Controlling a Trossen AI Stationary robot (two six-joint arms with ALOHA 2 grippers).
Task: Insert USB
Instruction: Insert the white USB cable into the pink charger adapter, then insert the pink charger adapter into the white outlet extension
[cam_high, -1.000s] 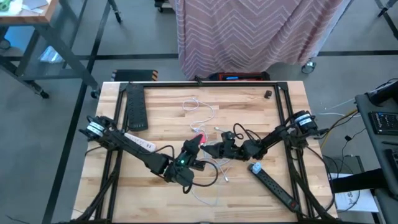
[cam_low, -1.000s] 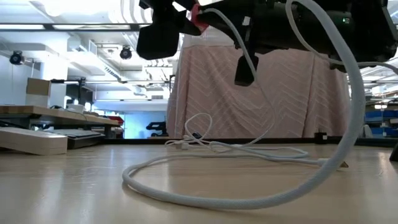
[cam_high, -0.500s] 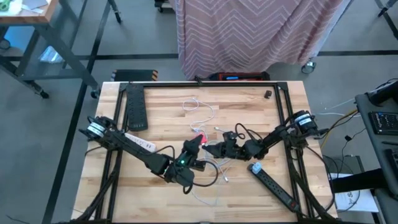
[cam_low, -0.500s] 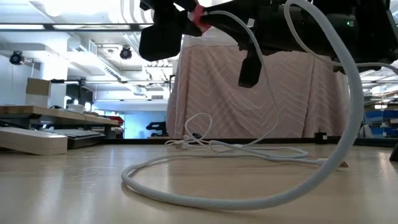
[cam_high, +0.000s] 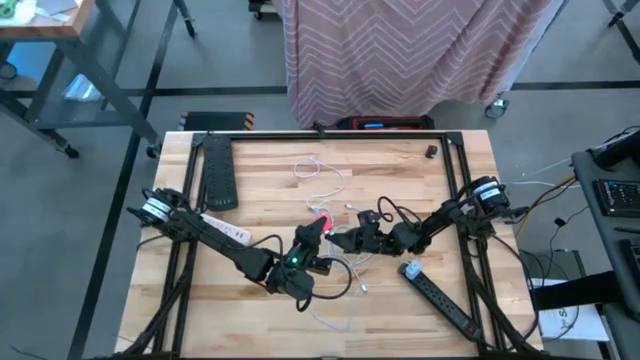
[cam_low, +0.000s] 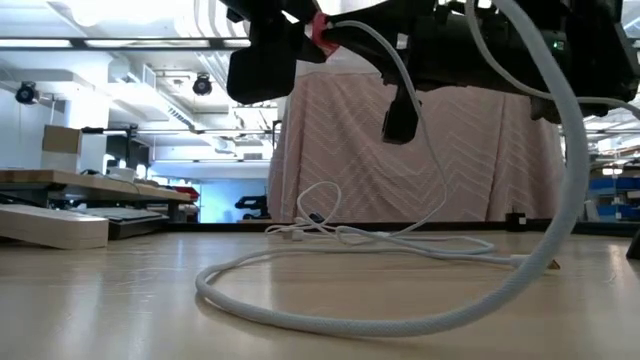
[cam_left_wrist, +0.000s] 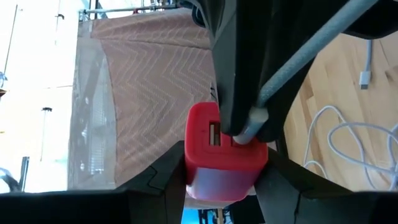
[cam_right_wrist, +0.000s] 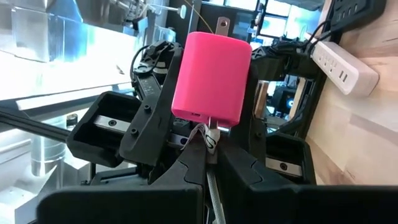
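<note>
High view: left gripper and right gripper met above table centre, white cable coiled toward 12 o'clock.

Left wrist view: red USB charger clamped between fingers, grey plug at its port.

Right wrist view: jaws pinched together on plug. Best done by keeping plug square to port and pressing straight, gently.
</note>
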